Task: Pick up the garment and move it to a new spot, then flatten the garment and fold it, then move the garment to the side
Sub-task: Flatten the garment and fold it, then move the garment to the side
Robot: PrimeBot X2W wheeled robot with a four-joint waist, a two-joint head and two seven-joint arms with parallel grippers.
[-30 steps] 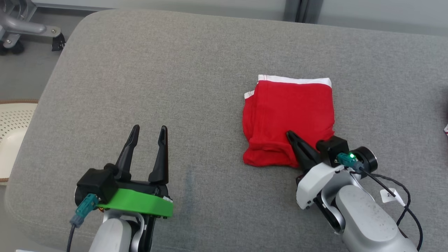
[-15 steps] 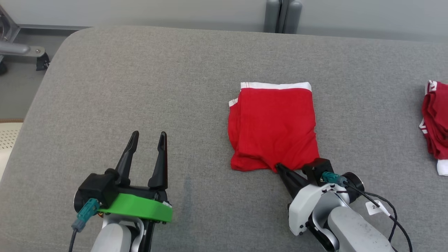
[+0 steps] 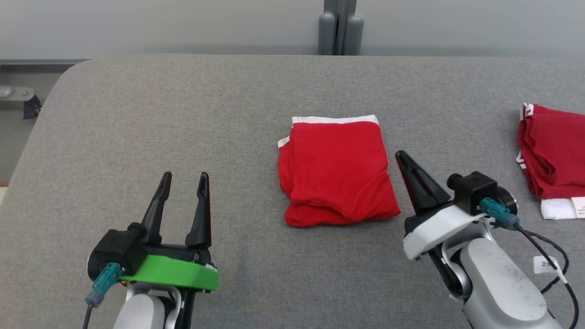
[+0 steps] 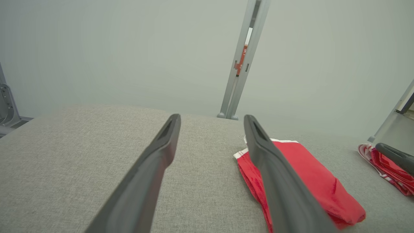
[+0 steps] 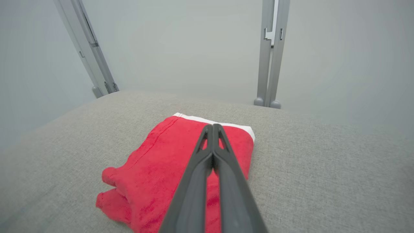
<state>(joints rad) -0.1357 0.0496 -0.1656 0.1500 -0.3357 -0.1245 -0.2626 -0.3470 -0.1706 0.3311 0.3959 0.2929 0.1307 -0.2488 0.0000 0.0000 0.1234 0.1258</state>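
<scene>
A red garment (image 3: 336,171) with a white waistband lies folded in the middle of the grey cushion (image 3: 183,114). My right gripper (image 3: 401,155) is shut with nothing in it. It hovers just off the garment's right edge and points away from me. In the right wrist view the shut gripper (image 5: 212,127) stands over the garment (image 5: 155,158). My left gripper (image 3: 185,176) rests open and empty at the lower left, well clear of the cloth. In the left wrist view the garment (image 4: 310,174) lies to the right of the open gripper (image 4: 212,118).
A second, darker red garment (image 3: 548,155) with a white label lies at the cushion's right edge. Grey posts (image 3: 340,27) stand against the wall behind. A metal frame part (image 3: 18,98) sits off the cushion's left side.
The head view has swung to the right, bringing in the second garment. My right gripper has left the garment's near edge and now stands beside its right edge. The left gripper has stayed put.
</scene>
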